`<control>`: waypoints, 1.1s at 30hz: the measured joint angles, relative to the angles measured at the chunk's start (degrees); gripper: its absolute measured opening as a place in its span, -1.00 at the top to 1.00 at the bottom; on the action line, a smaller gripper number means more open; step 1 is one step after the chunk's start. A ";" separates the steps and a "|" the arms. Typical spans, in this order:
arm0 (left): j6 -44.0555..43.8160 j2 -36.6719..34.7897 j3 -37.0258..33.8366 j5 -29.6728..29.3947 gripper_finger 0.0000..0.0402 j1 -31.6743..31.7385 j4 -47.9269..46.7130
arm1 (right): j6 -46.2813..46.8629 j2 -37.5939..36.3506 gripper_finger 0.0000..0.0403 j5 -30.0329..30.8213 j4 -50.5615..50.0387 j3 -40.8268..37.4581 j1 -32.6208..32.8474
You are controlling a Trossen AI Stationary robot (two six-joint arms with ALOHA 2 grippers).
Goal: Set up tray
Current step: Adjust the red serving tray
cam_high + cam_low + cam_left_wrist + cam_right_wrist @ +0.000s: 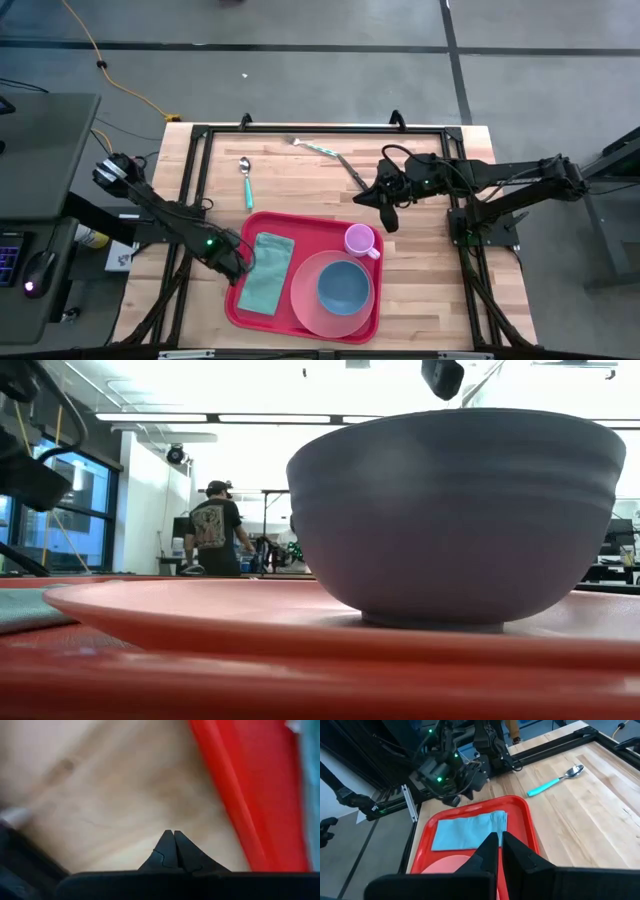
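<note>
From my station the tray (258, 222) sits in the lower centre of the high view, already carrying a teal napkin (267, 271), a pink plate (306, 290) with a blue bowl (344, 285) on it, and a pink cup (360, 240) at its upper right corner. A spoon (246, 181) and a fork (328, 154) lie on the bare table (430, 290) above the tray, so I judge the cutlery step comes after a push of the tray to the right: one arm has to open up, drop onto a handle and carry it to the tray. The left gripper (238, 268) is just beside the tray's left rim, fingers pressed together and holding nothing. The right gripper (388, 222) hovers just beyond the cup, likewise clenched and empty.
</note>
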 joint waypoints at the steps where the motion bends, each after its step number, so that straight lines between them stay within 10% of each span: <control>1: -0.63 0.62 0.10 0.24 0.96 -0.46 2.41 | 0.00 -0.19 1.00 0.02 -0.15 0.00 0.00; 33: 2.74 2.52 0.61 -7.75 0.96 -2.42 19.75 | 2.58 -0.29 1.00 3.72 -3.09 0.00 1.93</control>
